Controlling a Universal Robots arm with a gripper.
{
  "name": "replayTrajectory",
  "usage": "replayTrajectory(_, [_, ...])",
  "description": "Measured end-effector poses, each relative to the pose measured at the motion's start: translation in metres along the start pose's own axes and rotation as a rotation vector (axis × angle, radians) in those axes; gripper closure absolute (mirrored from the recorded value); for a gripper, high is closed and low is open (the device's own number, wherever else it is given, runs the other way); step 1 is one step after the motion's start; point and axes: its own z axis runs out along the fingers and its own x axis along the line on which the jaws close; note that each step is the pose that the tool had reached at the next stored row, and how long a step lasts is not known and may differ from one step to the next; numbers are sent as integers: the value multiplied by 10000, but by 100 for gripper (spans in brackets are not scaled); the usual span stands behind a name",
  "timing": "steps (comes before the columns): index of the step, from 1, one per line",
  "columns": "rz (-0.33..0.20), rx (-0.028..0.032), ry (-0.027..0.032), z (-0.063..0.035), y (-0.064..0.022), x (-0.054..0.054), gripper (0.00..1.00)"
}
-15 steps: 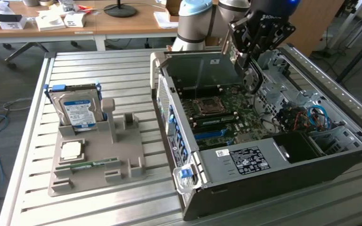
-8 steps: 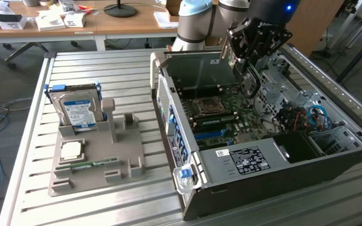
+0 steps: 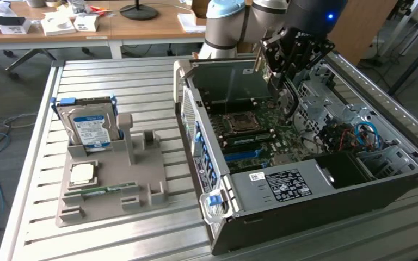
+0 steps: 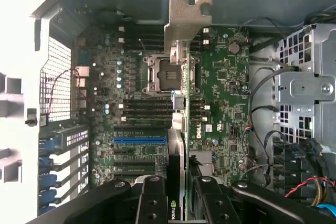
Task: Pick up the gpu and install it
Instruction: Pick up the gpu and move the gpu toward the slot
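Note:
My gripper (image 4: 181,184) is shut on the gpu (image 4: 185,129), a thin black card seen edge-on between the two black fingers (image 4: 152,198). Its silvery metal bracket (image 4: 186,22) is at the far end, towards the case's rear wall. In the exterior view the gripper (image 3: 287,68) hangs over the back part of the open computer case (image 3: 216,163), with the gpu (image 3: 286,97) reaching down from it, above the motherboard (image 3: 267,128). The card hovers over the board near the empty processor socket (image 4: 160,74). I cannot tell whether it touches the board.
A blue expansion slot (image 4: 139,141) and black slots lie on the board beside the card. Cables and a drive cage (image 4: 310,93) line one side of the case. On the exterior view's left, a grey fixture (image 3: 111,185) holds a hard drive (image 3: 89,128), a processor and a green memory stick.

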Motion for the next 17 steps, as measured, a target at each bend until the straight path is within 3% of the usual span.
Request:
replayTrajectory(10, [0,-7,1,20,-1,-192,74])
replayTrajectory(17, [0,-12,0,71,-5,-194,74])
